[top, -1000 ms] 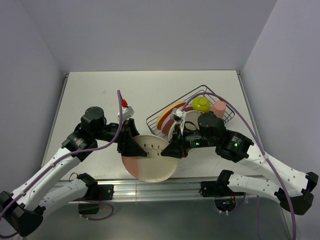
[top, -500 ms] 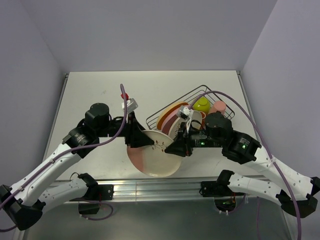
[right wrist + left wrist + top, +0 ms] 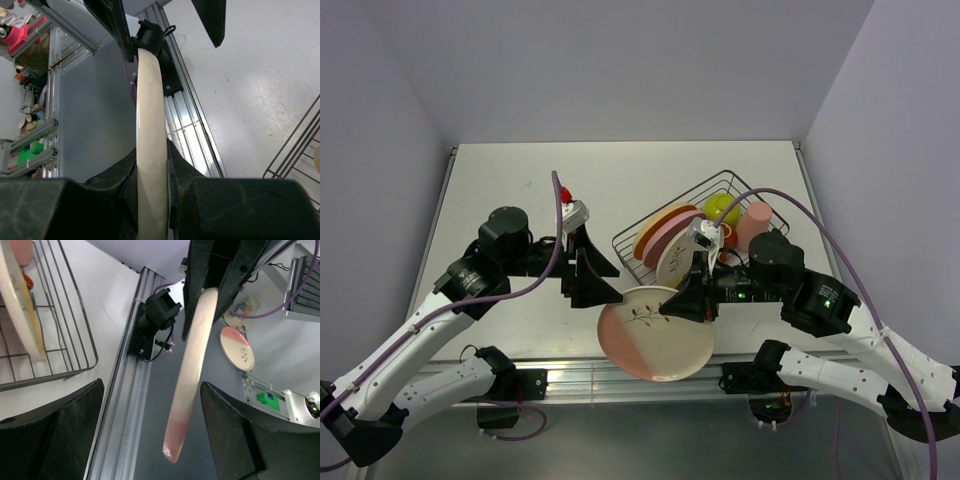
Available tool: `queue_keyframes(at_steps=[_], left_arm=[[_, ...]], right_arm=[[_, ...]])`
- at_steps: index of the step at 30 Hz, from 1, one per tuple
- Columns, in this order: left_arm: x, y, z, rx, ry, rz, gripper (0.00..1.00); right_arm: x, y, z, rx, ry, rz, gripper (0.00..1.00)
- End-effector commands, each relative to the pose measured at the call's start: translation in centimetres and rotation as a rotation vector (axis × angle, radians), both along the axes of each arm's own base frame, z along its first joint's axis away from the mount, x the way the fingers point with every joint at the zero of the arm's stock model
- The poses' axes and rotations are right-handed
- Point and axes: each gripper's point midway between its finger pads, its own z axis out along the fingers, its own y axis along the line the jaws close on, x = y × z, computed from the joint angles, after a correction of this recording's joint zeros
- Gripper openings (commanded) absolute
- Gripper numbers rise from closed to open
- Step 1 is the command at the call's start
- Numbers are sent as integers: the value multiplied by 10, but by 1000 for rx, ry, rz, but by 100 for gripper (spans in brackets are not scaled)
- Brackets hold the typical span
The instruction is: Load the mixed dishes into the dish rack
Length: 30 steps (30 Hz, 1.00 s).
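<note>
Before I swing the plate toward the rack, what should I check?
1. Grip: right pincer shut on the rim of the twig-patterned plate: ok.
2. Other arm: left pincer open, but around the plate's rim: not ok.
3. Plate over the table: not ok, it overhangs the near edge.
4. Plate on edge for slotting: not ok, face up.
5. Free slot in the dish rack beside the standing plates: cannot tell.

No writing can be read anywhere. The plate bears only a twig drawing; the shelf clutter off the table may carry labels, but is too blurred.
</note>
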Motion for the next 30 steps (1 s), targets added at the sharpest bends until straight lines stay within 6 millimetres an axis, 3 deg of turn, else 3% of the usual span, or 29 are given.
queue_keyframes(at_steps=[1,12,18,23,26,29,30], left_arm=[[-12,-1,20,-60,-48,-85,83],[-32,1,6,-71,-17,-203,84],[-21,-6,-12,-7,8,-136,75],[-13,-9,-9,-18,-23,-86,62],[-10,-12,-7,-34,-35,-73,45],[-11,-13,-5,-42,-32,-80,5],[-12,-12,-4,-44,-30,-78,0]], right_arm=[[-5,3,56,169,-101,33,0],[3,10,65,181,-106,19,0],[6,14,75,198,-100,18,0],[7,17,81,212,-91,22,0],[10,20,79,208,-83,18,0],[13,22,77,202,-78,15,0],[14,22,76,202,-76,13,0]])
